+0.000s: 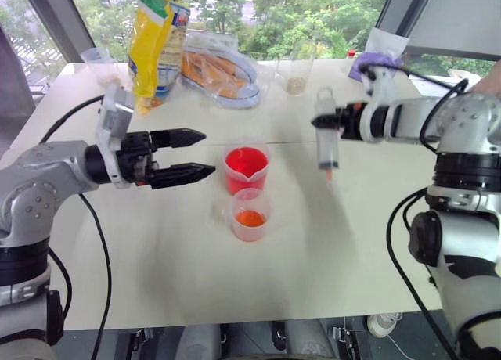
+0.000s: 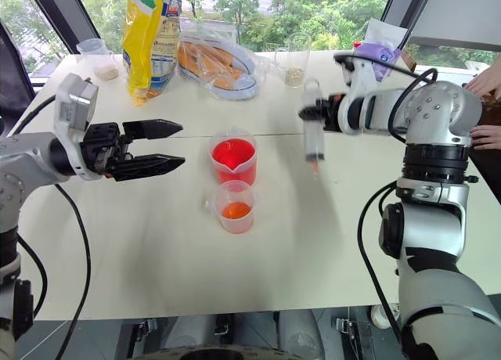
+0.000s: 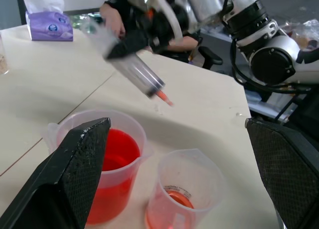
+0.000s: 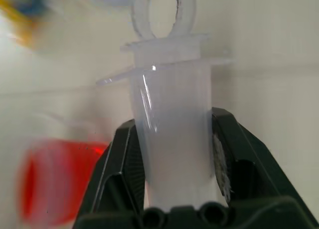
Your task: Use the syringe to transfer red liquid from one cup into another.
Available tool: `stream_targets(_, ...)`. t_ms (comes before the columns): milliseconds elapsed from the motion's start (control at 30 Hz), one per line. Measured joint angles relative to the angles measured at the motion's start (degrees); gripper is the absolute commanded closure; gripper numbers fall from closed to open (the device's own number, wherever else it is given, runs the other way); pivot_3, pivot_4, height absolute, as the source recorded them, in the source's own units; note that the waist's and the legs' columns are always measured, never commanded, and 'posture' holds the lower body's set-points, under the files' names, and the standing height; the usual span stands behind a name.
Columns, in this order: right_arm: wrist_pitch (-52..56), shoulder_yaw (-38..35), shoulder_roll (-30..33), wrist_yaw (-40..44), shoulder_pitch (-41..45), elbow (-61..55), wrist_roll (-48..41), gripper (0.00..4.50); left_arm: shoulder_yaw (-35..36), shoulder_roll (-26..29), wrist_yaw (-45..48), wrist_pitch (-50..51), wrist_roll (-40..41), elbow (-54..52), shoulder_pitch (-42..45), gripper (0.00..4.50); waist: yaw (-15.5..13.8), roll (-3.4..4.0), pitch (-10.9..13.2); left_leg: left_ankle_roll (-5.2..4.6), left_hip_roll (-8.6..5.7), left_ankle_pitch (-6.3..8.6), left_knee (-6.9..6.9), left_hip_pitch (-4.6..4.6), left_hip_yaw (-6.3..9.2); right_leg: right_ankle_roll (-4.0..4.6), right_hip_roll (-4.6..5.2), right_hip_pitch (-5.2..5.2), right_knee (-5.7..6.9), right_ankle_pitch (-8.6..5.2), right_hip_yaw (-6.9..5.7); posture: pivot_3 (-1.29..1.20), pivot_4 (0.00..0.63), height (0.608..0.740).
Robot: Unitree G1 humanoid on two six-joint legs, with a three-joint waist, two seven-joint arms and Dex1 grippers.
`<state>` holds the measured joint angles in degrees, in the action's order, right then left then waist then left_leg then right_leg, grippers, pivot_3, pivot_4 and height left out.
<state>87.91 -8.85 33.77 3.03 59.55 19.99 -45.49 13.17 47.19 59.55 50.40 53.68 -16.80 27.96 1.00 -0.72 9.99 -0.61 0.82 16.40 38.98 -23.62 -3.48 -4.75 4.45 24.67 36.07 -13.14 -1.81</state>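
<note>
Clear glossy plastic syringe (image 1: 326, 141), cups; matt table (image 1: 156, 250)

- Both arms are built from rounded silver-grey metallic shells joined by black ring-shaped joint bands.
- The left end effector (image 1: 205, 153) has two long, black, tapering fingers (image 1: 178, 138) on a black body, behind which sits a light-grey block-shaped housing with small screw holes.
- In the left wrist view those fingers' inner pads (image 3: 79, 169) carry a fine cross-hatched black texture.
- The right end effector (image 4: 174, 154) has black fingers with ribbed inner faces and two round screw heads at the base.
- Black cables loop loosely along both arms, and small dark screws dot the silver shells.
</note>
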Motion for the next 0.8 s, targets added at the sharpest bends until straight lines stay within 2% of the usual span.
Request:
stream_targets(133, 4.1, 3.1, 0.0, 1.8, -2.4, 3.2, 4.8, 3.07, -0.1, 0.0, -0.1, -0.8, -0.4, -1.6, -1.6, 0.04, 0.0, 0.00, 0.0, 0.00, 0.00, 0.00, 0.01, 0.00, 0.00, -0.11, -0.03, 0.01, 0.01, 0.06, 0.00, 0.00, 0.150, 0.740)
stream_targets(367, 2.3, 5.7, -0.1, 6.7, -4.8, 4.3, 10.6, 3.07, -0.2, 0.1, -1.1, -1.1, -0.7, -3.5, -3.1, 0.04, -0.1, 0.00, 0.0, -0.01, -0.01, 0.00, 0.01, 0.00, 0.00, -0.13, -0.04, 0.00, 0.01, 0.06, 0.01, 0.00, 0.150, 0.740)
stream_targets(567, 1.9, 5.2, -0.3, 10.4, -4.8, 4.0, 12.7, 0.24, -0.4, 0.1, -1.8, -1.2, -0.6, -4.8, -4.1, 0.00, -0.1, -0.01, 0.0, 0.00, -0.01, 0.00, 0.02, 0.01, 0.02, -0.13, -0.06, -0.02, 0.00, 0.06, 0.00, 0.00, 0.150, 0.740)
stream_targets(600, 2.1, 5.2, -0.3, 10.9, -4.8, 3.5, 12.9, 0.10, -0.4, 0.1, -1.9, -1.2, -0.6, -4.9, -4.3, 0.00, -0.2, -0.01, 0.0, 0.00, -0.01, 0.00, 0.03, 0.01, 0.02, -0.13, -0.05, -0.02, 0.00, 0.06, 0.00, 0.00, 0.150, 0.740)
stream_targets(700, 3.2, 5.6, 0.9, 12.6, -5.1, 0.2, 13.2, 0.10, -0.4, 0.4, -2.2, -1.1, -0.5, -5.0, -4.8, 0.00, -0.3, 0.00, 0.0, 0.00, -0.01, 0.00, 0.04, 0.00, 0.03, -0.13, -0.05, -0.01, 0.00, 0.06, 0.00, 0.00, 0.150, 0.740)
stream_targets(800, 4.1, 6.6, 5.7, 17.0, -5.3, -7.7, 11.3, 0.10, -0.2, 2.1, -2.1, -1.1, -0.5, -5.5, -5.0, 0.00, -0.2, 0.06, 0.0, -0.04, -0.01, 0.03, 0.02, -0.02, 0.03, -0.16, -0.05, 0.01, -0.02, 0.04, 0.00, 0.00, 0.150, 0.740)
